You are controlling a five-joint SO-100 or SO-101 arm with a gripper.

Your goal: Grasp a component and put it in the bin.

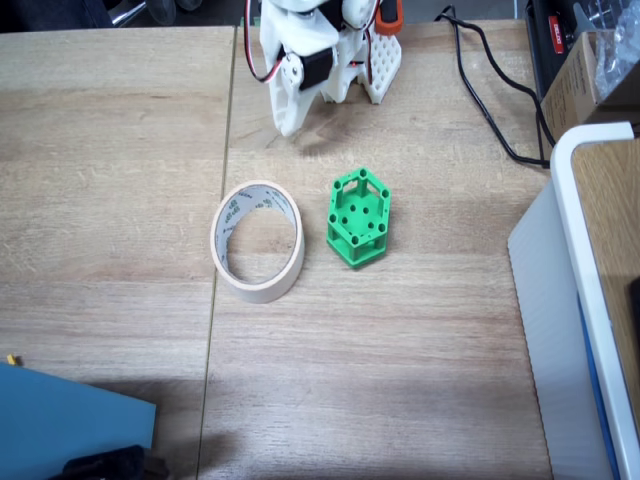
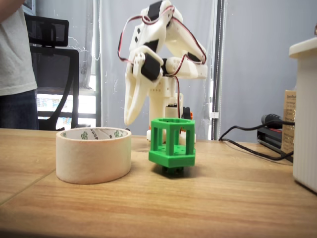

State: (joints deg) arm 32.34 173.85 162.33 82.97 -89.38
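Currently the component (image 1: pixel 359 217), a bright green hexagonal block with open sides and round holes in its faces, stands upright on the wooden surface (image 1: pixel 400 380), just right of the bin (image 1: pixel 257 241) in the top-down fixed view, not touching it. Bare surface lies before both. Behind the bin, the jaws (image 2: pixel 130 119) hang point-down, holding nothing; they are fully shut. Black cables (image 1: pixel 490 100) and a white-edged box (image 1: pixel 590 300) lie further right.
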